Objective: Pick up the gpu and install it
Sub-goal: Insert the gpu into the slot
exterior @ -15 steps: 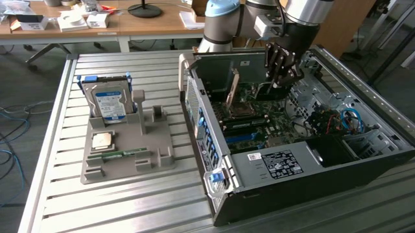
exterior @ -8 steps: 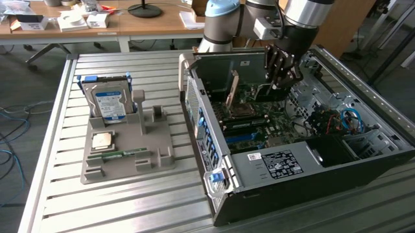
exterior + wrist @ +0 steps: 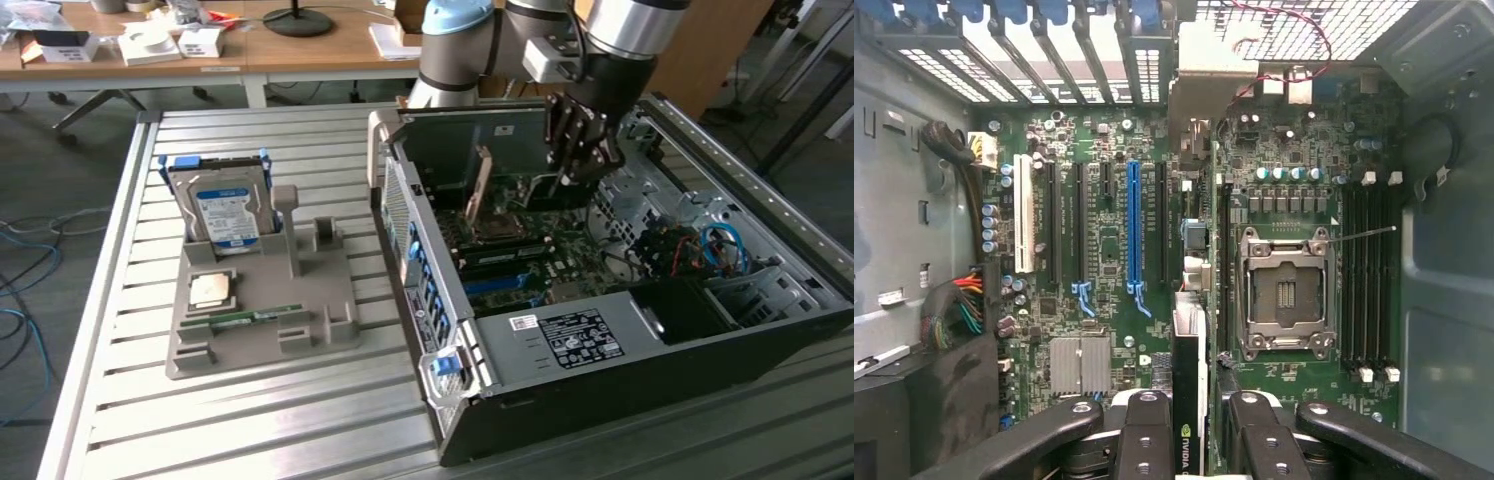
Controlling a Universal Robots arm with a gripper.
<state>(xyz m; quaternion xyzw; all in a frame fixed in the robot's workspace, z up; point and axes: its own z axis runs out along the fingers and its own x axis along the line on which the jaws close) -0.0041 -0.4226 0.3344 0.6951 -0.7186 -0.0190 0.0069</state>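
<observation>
The gpu shows edge-on in the wrist view, a thin dark card with a green logo. My gripper is shut on it, one black finger on each side. The card hangs over the green motherboard, between the blue slot and the open CPU socket. I cannot tell whether it touches a slot. In the exterior view my gripper reaches down into the open computer case, with the gpu just below it, near the case's far wall.
On the exterior view's left, a grey holder carries a hard drive, a CPU chip and a green memory stick. Blue cables and case walls crowd the inside. A cable bundle lies beside the board.
</observation>
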